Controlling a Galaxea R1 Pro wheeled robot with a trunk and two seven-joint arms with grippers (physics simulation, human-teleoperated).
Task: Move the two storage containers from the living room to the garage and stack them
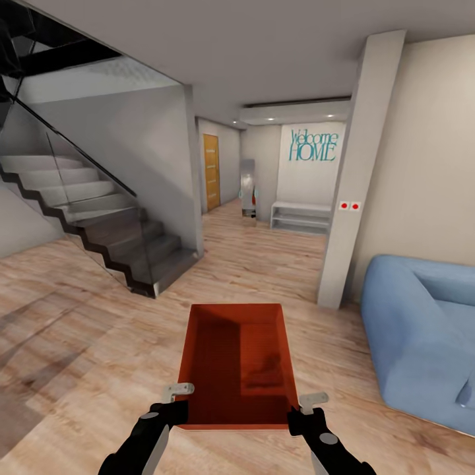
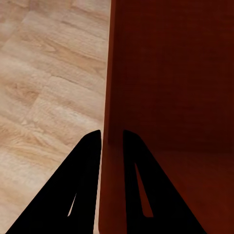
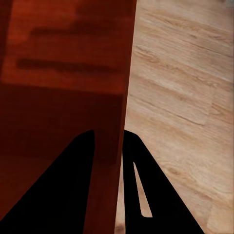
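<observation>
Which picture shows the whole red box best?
The head view: the whole storage container shows there, open top and all four walls, held between both arms over the wood floor. The left wrist view shows just one wall between the fingers; the right wrist view shows the opposite wall.

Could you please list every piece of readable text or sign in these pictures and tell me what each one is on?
"Welcome HOME": teal lettering on the white wall at the far end of the hallway, above a low white shelf.
Two small red-dot plates on the white pillar: no text readable, too small to tell.
The orange-red storage container carries no label or marking.
</observation>
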